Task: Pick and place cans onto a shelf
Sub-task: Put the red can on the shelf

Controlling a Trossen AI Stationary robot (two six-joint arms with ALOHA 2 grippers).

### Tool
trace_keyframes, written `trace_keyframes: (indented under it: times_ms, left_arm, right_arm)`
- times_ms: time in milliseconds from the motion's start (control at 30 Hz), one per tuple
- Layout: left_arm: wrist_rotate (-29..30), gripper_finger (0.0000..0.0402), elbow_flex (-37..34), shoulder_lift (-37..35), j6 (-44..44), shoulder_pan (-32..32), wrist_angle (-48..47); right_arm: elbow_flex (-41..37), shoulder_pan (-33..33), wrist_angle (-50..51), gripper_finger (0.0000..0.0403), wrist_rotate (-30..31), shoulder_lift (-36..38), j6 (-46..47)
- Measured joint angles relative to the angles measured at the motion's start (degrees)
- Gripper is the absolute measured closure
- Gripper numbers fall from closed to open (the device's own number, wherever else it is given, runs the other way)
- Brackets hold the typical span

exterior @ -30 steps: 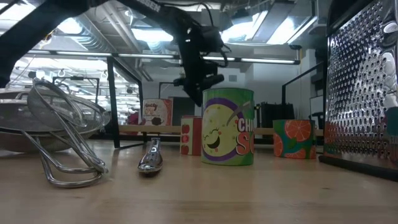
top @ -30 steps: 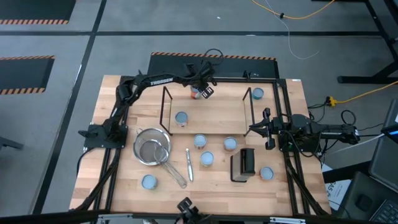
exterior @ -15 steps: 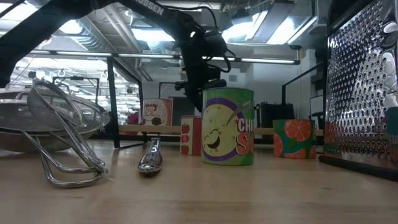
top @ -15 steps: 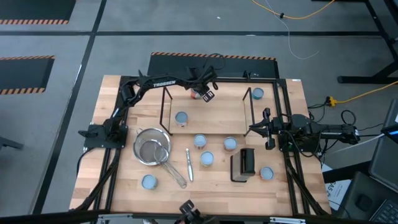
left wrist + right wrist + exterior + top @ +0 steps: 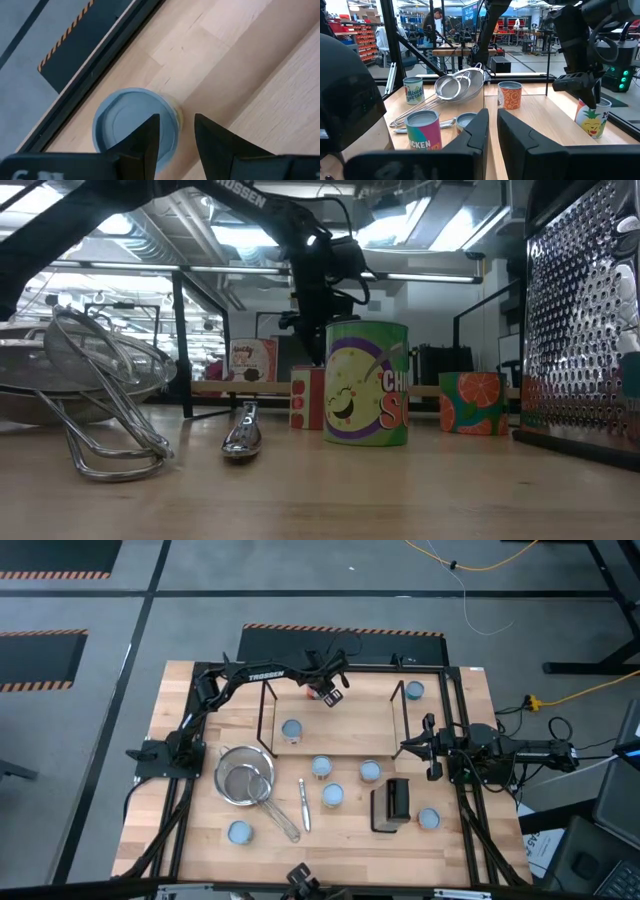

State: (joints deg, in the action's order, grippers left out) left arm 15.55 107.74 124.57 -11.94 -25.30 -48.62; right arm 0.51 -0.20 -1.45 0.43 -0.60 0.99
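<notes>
The left gripper (image 5: pixel 327 692) hangs over the far edge of the shelf (image 5: pixel 345 730), its jaws set apart with a pale-topped can (image 5: pixel 134 122) directly below them; in the left wrist view one finger (image 5: pixel 145 142) crosses the can's lid while the other stands clear beside it, and whether either finger touches the can cannot be told. The right wrist view shows that same can, pineapple-labelled (image 5: pixel 591 118), standing upright on the table just behind the shelf board, under the jaws. A second can (image 5: pixel 291 729) sits on the shelf nearer the front, off to the left arm's side of the jaws. Another can (image 5: pixel 414 690) stands beyond the shelf's right wire frame, and five more lie on the table in front of the shelf, among them one (image 5: pixel 322 766) just before the board. The right gripper (image 5: pixel 420 747) waits by the shelf's right end, its jaws nearly closed with a slim gap and nothing between them. A mesh strainer (image 5: pixel 246 780) rests well clear of both.
</notes>
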Motion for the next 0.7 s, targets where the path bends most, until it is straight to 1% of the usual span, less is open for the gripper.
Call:
trace_keyframes:
  times_ms: [533,700]
  left_arm:
    - [-0.07,0.0286,-0.05,-0.01,0.04,-0.02,-3.39]
    - [-0.11,0.0286,-1.25,-0.02,0.09,-0.02,-3.45]
  right_arm:
    - [0.0,0.01,0.0,0.0358,0.0,0.0,0.0]
    - [0.0,0.01,0.02,0.0358,0.0,0.0,0.0]
